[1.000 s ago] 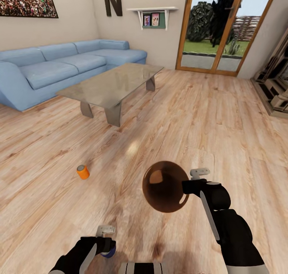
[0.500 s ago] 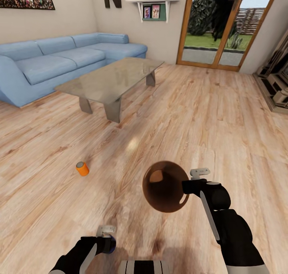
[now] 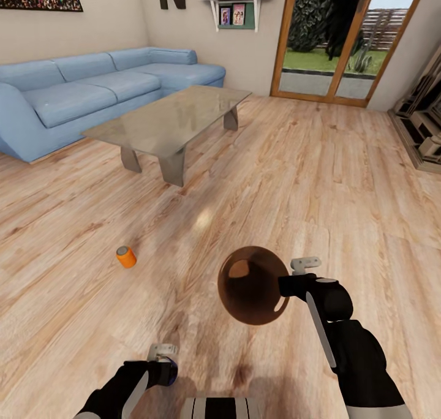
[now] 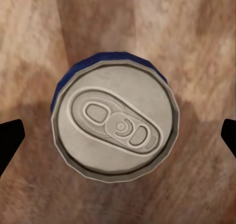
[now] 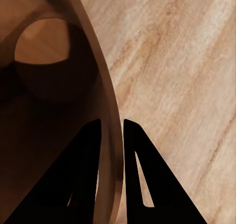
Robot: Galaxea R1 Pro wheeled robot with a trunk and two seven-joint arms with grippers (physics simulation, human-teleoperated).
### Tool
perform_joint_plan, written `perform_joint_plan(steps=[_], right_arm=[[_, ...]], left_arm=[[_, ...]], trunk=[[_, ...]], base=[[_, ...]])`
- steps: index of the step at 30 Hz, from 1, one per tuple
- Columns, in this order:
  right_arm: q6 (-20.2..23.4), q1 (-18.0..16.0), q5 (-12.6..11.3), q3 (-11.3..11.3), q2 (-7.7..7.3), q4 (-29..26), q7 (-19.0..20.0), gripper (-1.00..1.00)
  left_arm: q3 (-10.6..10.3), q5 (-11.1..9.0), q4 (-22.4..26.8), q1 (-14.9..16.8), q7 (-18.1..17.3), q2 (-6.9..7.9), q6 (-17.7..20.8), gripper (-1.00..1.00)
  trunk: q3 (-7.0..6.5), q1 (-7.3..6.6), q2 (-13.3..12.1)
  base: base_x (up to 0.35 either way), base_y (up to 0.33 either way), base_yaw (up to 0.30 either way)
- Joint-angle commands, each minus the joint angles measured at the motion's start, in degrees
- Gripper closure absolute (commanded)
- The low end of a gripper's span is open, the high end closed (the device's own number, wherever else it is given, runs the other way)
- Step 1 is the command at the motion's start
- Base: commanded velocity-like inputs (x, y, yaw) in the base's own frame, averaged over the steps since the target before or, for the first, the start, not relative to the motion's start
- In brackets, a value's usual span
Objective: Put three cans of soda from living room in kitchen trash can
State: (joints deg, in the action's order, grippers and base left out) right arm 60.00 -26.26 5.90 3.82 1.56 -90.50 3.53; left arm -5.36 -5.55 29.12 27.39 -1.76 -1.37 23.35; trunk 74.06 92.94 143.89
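Observation:
One orange soda can (image 3: 126,257) with a grey top stands on the wood floor, left of and beyond both arms. My right gripper (image 3: 283,284) is shut on the rim of the brown trash can (image 3: 252,284), which hangs tilted above the floor with its dark inside facing me. In the right wrist view the two fingers (image 5: 88,155) pinch the bin wall (image 5: 49,86) between them. My left gripper (image 3: 164,367) hangs low near the floor. A blue-sided can with a grey top (image 4: 115,123) sits between its wide-apart fingertips (image 4: 10,135), untouched by them.
A long blue corner sofa (image 3: 92,94) runs along the left wall, and a glass coffee table (image 3: 168,122) stands in front of it. Glass doors (image 3: 334,39) are at the back. A brick fireplace (image 3: 425,125) edges the right side.
The room has shifted slightly upward in the picture, so the camera moved. Both arms and the bin keep their places relative to each other.

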Motion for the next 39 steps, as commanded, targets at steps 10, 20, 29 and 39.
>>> perform_joint_plan(steps=[10,20,29,39], right_arm=[[0.0,-0.02,-0.8,0.07,0.02,-0.02,0.25,1.0],[0.0,-0.02,-0.8,0.12,0.03,-0.02,0.25,1.0],[0.0,-0.02,-0.8,0.13,-0.05,-0.02,0.25,1.0],[0.0,-0.02,-0.8,0.13,-0.06,-0.02,0.25,1.0]], left_arm=[[0.0,0.01,0.14,0.87,0.0,0.05,0.09,-1.0],[0.0,0.01,0.12,1.22,0.0,-0.02,0.11,-1.0],[0.08,-0.12,0.14,1.26,0.32,-0.03,0.11,-1.0],[0.08,-0.15,0.15,1.26,0.35,-0.03,0.11,-1.0]], trunk=[[-0.01,-0.01,0.0],[0.88,0.1,0.06],[1.1,0.12,0.07],[1.77,0.2,0.11]], base=[[0.0,0.0,0.0],[0.0,0.0,0.0],[0.0,0.0,0.0],[0.0,0.0,0.0]])
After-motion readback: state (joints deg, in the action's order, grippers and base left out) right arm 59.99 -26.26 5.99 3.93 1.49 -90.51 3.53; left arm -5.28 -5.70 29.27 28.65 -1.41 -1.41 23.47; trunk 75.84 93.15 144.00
